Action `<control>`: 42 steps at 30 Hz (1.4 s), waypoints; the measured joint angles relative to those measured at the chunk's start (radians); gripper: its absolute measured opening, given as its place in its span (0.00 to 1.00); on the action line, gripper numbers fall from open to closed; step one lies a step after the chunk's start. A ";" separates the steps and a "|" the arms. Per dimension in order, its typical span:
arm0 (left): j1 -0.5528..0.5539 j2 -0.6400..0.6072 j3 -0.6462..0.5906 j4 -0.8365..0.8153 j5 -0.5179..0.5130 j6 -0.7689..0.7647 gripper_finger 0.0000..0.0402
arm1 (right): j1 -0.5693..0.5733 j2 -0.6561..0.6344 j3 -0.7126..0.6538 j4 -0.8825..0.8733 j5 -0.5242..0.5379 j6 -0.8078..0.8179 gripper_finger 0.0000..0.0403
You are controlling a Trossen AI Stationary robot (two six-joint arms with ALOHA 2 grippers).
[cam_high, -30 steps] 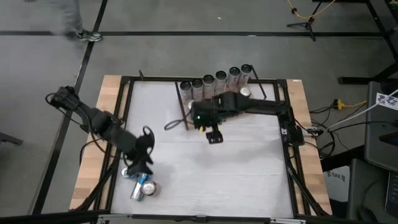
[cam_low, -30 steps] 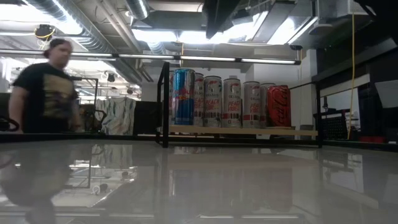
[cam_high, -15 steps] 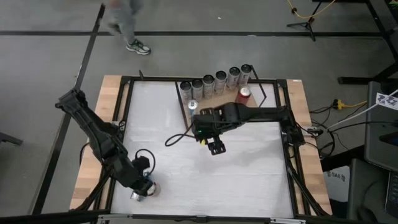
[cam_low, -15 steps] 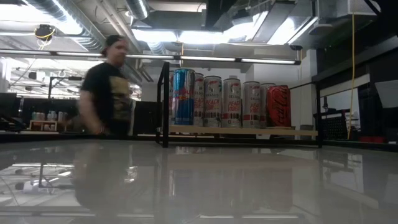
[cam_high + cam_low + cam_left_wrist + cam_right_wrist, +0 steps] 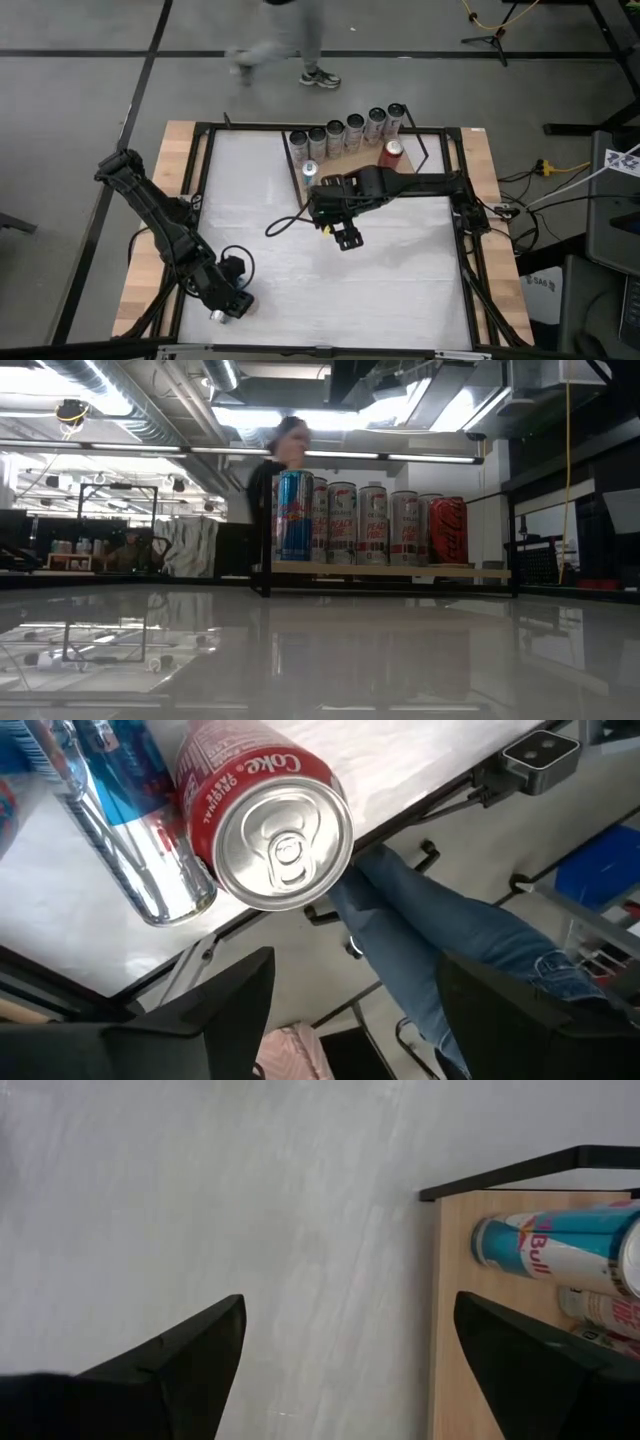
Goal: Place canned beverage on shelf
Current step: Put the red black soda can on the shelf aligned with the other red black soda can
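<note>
Left hand, fingers spread and empty, hovers at the counter's near-left corner over a standing red cola can; a nudge tips it over.

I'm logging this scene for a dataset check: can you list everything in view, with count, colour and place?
shelf: one, light-brown board with black wire frame, far side of the table.
cans on the shelf: eight; six silver in a row, one blue-and-silver, one red.
red cola can: one, standing at the table's near left corner.
blue-and-silver cans: two, beside the red cola can.
table: one, white top, black frame.
person: one, walking past beyond the table.
left gripper: open, over the cans.
right gripper: open, empty, mid-table by the shelf.
</note>
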 joint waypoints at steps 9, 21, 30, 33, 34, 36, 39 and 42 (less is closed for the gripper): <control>0.000 0.000 0.000 -0.001 -0.001 0.036 0.69 | 0.000 0.000 0.000 0.000 0.000 0.000 0.86; -0.010 0.022 0.000 0.000 -0.035 -0.039 0.86 | 0.000 0.000 0.000 0.000 0.000 0.000 0.86; -0.045 0.064 -0.001 0.008 -0.021 -0.061 0.87 | 0.000 0.000 0.000 0.000 -0.001 0.000 0.86; -0.046 0.074 -0.001 0.008 -0.032 -0.061 0.87 | 0.000 0.000 0.000 0.000 -0.001 0.000 0.86; -0.046 0.077 -0.001 0.007 -0.044 -0.061 0.87 | 0.000 0.000 0.000 0.000 -0.001 0.000 0.86; -0.046 0.083 -0.001 0.008 -0.073 -0.061 0.87 | 0.000 0.000 0.000 0.000 -0.001 0.000 0.86; -0.045 0.086 -0.001 0.006 -0.106 -0.061 0.87 | 0.000 0.000 0.000 0.000 -0.001 0.000 0.86; -0.041 0.086 -0.001 0.001 -0.126 -0.061 0.87 | 0.000 0.000 0.000 0.002 -0.001 0.000 0.86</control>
